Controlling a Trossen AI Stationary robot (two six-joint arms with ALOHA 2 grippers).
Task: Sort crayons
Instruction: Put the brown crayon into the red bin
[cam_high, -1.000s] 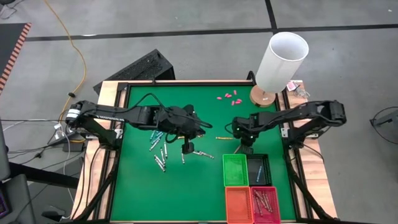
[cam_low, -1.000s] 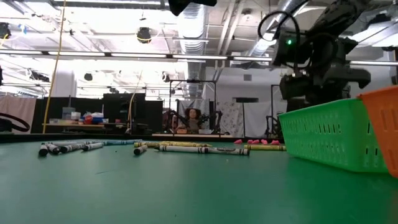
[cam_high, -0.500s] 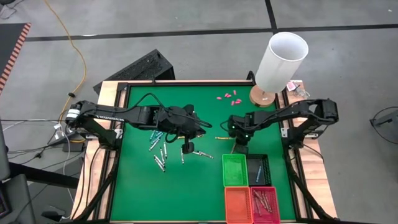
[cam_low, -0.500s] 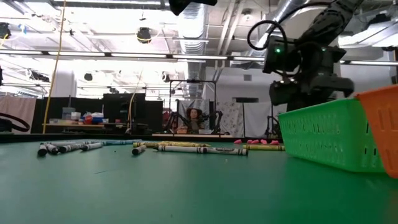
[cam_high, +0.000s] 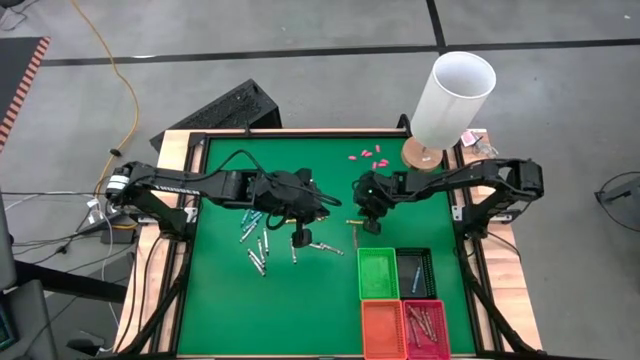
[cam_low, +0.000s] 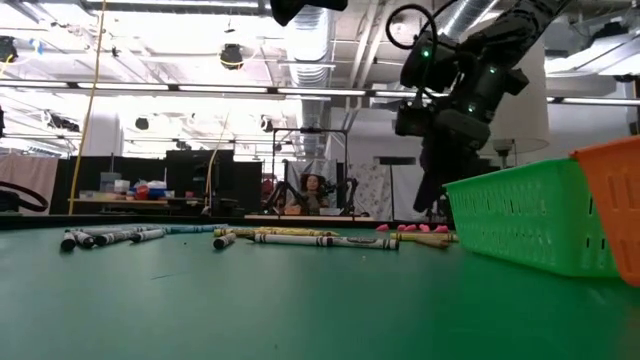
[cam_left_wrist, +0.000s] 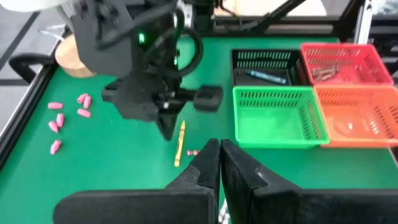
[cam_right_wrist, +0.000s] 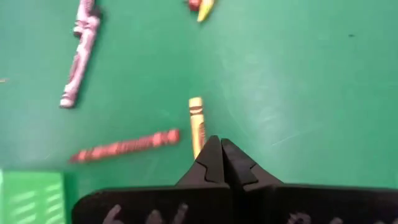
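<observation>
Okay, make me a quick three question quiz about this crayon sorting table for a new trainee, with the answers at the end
1. True or false: the green basket already holds crayons.
2. Which basket holds a single blue crayon? A) orange basket B) black basket C) green basket
3. Fill in: the right gripper is over a ______ crayon lying on the green mat.

Key
1. False; it looks empty.
2. B, the black basket; the orange basket looks empty.
3. Yellow: the yellow crayon lies right at its shut fingers.

The left gripper, also shut, sits above the loose crayons.
</observation>
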